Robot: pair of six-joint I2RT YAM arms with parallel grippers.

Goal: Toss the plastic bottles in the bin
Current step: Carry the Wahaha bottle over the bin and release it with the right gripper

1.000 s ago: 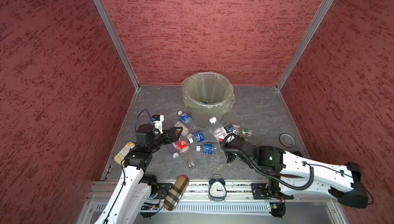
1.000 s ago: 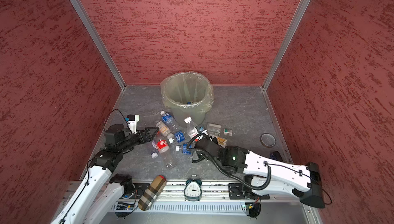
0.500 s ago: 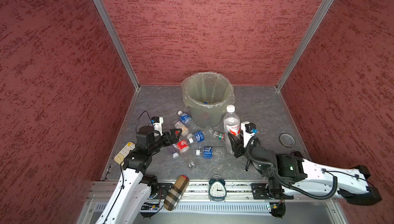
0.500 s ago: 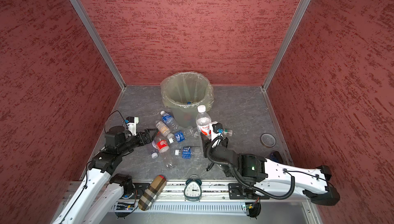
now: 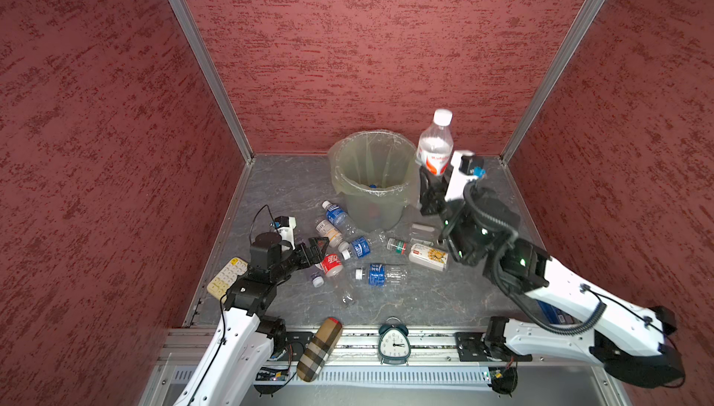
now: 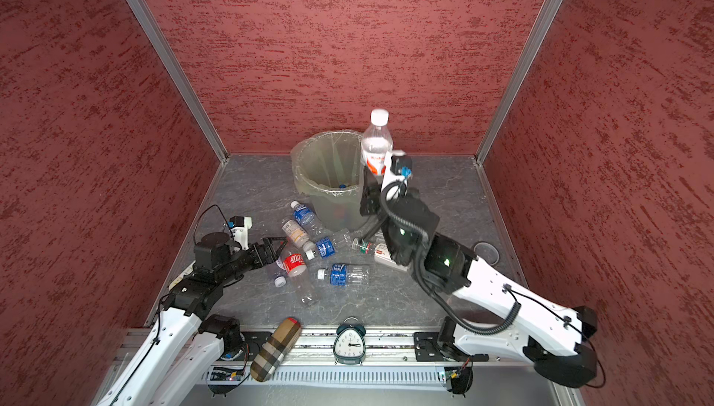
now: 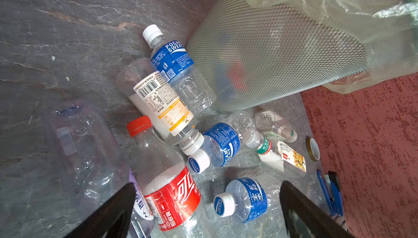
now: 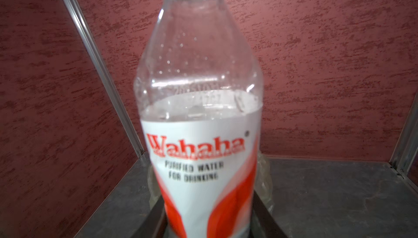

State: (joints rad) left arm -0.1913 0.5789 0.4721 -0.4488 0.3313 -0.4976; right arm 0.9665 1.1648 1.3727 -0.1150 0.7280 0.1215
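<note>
My right gripper [image 5: 434,178] [image 6: 373,180] is shut on a clear Wahaha bottle [image 5: 434,149] [image 8: 203,135] with a white and red label. It holds the bottle upright in the air, just right of the bin's rim. The bin [image 5: 371,211] [image 7: 271,62] is lined with a yellowish bag. Several plastic bottles lie on the floor in front of it, with blue [image 5: 380,273], white-yellow [image 5: 328,232] and green [image 5: 398,245] labels. My left gripper [image 5: 320,247] [image 7: 207,191] hangs open low over a red-labelled bottle [image 5: 332,265] [image 7: 172,193], not touching it.
A plaid brown case [image 5: 318,348] and an alarm clock [image 5: 393,342] sit on the front rail. A keypad [image 5: 228,277] lies by the left arm. A tape roll [image 6: 486,251] and a blue stapler [image 7: 331,193] lie at the right. Red walls close three sides.
My right gripper has lifted the Wahaha bottle from the pile on the floor up and back to beside the bin's rim. The left gripper has barely moved.
</note>
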